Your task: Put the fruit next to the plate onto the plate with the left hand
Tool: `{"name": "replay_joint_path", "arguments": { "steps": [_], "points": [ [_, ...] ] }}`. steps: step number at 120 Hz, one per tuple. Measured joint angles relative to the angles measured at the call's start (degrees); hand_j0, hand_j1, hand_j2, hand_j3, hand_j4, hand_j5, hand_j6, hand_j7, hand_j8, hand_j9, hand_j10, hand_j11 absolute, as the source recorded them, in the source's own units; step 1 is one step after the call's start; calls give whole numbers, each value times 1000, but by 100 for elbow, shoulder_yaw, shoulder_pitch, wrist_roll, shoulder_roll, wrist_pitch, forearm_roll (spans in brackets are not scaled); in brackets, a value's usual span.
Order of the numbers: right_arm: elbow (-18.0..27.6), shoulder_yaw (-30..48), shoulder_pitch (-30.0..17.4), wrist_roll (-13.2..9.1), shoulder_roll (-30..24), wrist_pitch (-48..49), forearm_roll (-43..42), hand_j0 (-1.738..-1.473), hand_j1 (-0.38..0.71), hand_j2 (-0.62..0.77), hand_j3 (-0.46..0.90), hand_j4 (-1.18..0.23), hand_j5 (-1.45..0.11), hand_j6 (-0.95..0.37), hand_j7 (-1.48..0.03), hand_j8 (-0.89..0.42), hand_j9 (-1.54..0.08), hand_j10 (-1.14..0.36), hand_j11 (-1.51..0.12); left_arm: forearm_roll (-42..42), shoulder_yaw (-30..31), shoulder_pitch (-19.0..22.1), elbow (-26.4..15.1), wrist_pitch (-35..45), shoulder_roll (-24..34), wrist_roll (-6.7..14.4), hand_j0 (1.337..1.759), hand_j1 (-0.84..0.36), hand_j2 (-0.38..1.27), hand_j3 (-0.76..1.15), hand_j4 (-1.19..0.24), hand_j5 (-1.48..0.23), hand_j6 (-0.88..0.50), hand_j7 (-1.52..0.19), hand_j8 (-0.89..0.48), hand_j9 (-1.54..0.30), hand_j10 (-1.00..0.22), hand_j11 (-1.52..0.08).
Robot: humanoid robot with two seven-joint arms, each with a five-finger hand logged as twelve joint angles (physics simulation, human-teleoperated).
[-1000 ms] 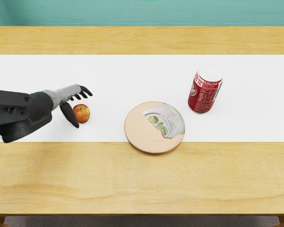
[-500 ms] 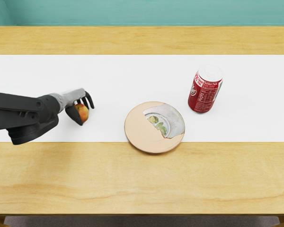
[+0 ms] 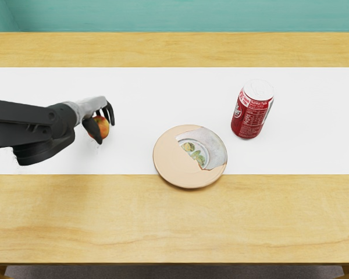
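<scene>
The left hand (image 3: 96, 120) clasps the small round red-yellow apple (image 3: 102, 127) between thumb and black fingers (image 3: 109, 111). The round tan plate (image 3: 173, 164) lies well to their right. The pinch looks shallow, so the apple may slip and roll mid-carry. One apple, one plate, one red soda can (image 3: 252, 109).

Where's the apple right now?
Head view, left side: the apple is held by the left robot hand over the white runner, well left of the plate.
</scene>
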Motion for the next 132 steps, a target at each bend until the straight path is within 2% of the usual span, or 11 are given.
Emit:
{"name": "replay_joint_path", "arguments": {
  "steps": [12, 32, 59, 66, 94, 123, 132],
  "points": [
    [0, 0, 0, -1, 0, 0, 0, -1658, -310, -7, 0, -32, -42, -32, -42, -32, -42, -32, -42, -41, -1, -227, -6, -44, -346, 46, 1653, -307, 419, 0, -687, -1027, -420, -970, -352, -977, -546, -980],
    [0, 0, 0, 0, 0, -1, 0, -1658, -310, -7, 0, -33, -42, -33, -42, -33, -42, -33, -42, -74, -8, -633, -17, -58, -860, 124, 1653, -300, 397, 0, -683, -1048, -412, -975, -354, -981, -547, -982],
    [0, 0, 0, -3, 0, 0, 0, -1658, -310, -7, 0, -33, -42, -33, -42, -33, -42, -33, -42, -131, -62, -944, -20, -20, -1682, 143, 1655, -283, 363, 0, -681, -1057, -426, -987, -359, -986, -547, -974],
    [0, 0, 0, -3, 0, 0, 0, -1658, -310, -7, 0, -33, -42, -33, -42, -33, -42, -33, -42, -174, -76, -1002, -20, 4, -1865, 144, 1655, -299, 402, 0, -679, -1063, -420, -990, -353, -987, -548, -974],
    [0, 0, 0, 0, 0, 1, 0, -1658, -310, -7, 0, -33, -42, -33, -42, -33, -42, -33, -42, -289, -268, -1054, -19, 51, -2422, 143, 1655, -331, 468, 0, -679, -1068, -403, -1001, -340, -993, -526, -975],
    [0, 0, 0, 1, 0, 1, 0, -1658, -310, -7, 0, -33, -42, -33, -42, -33, -42, -33, -42, -367, -318, -799, -35, 34, -2490, 132, 1655, -277, 392, 0, -666, -1004, -460, -950, -396, -945, -566, -939],
    [0, 0, 0, -1, 0, 0, 0, -1658, -310, -7, 0, -33, -43, -33, -43, -33, -43, -33, -43, -416, -313, -799, -27, 30, -2490, 129, 1656, -234, 311, 0, -599, -879, -455, -840, -404, -836, -542, -833]
  ]
}}
